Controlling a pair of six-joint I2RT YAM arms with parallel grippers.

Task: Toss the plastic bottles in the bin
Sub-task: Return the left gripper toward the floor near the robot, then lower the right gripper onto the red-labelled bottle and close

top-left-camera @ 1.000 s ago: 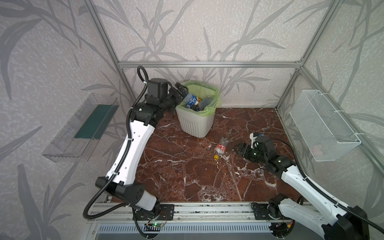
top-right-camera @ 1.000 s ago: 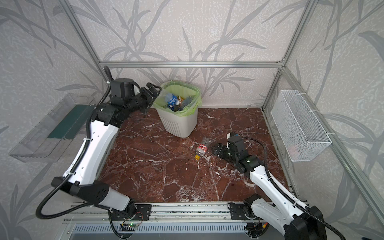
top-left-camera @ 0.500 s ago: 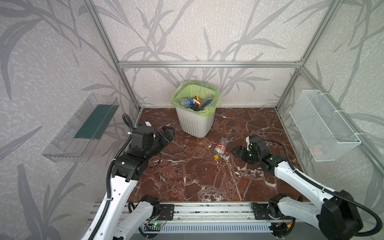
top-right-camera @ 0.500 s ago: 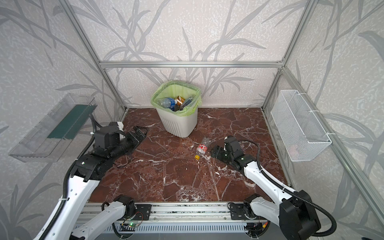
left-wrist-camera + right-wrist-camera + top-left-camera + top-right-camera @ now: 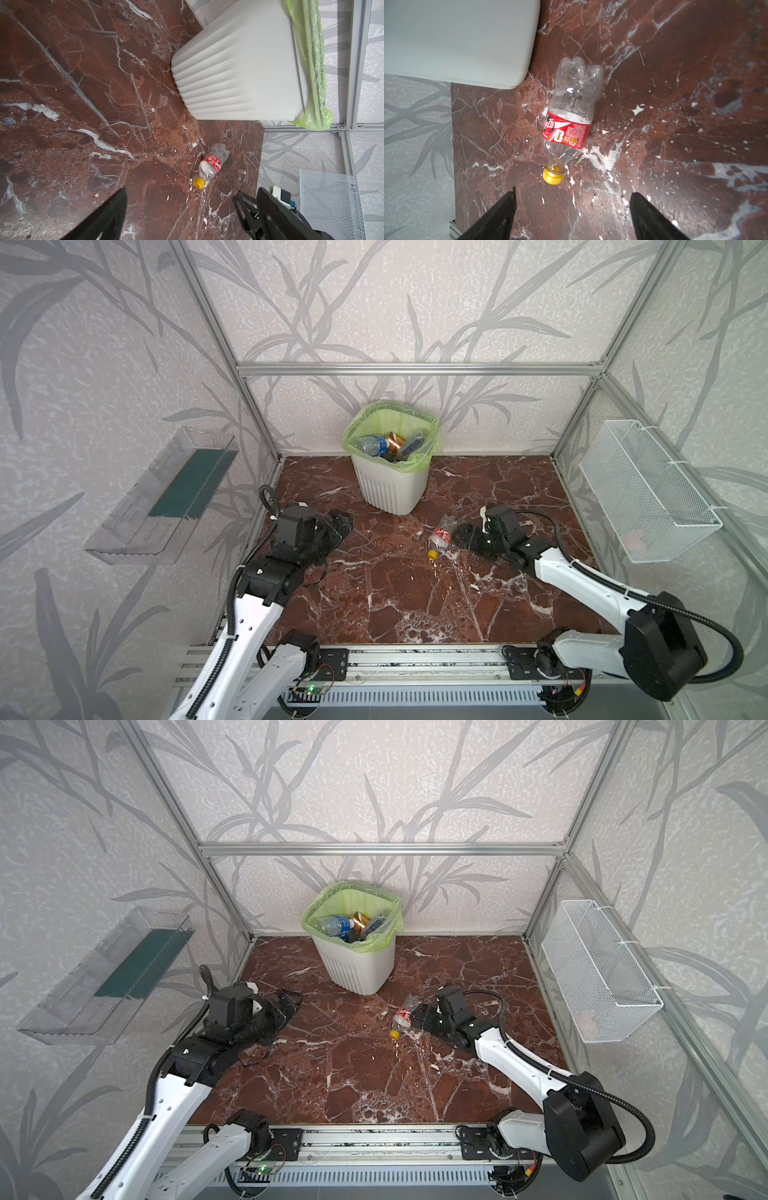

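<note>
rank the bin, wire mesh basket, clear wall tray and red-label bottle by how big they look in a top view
1. clear plastic tray and white wire-mesh basket: they look about alike, so I won't rank one over the other
2. white ribbed bin
3. red-labelled bottle, by far the smallest

Red-brown marble-patterned floor (image 5: 374,593), veined in white. Two things are borne directly on it. The white ribbed bin (image 5: 388,489) is stood upright toward the back wall. One clear bottle (image 5: 441,536), red-labelled and yellow-capped, is laid on its side near the bin's base, not touching it.
</note>
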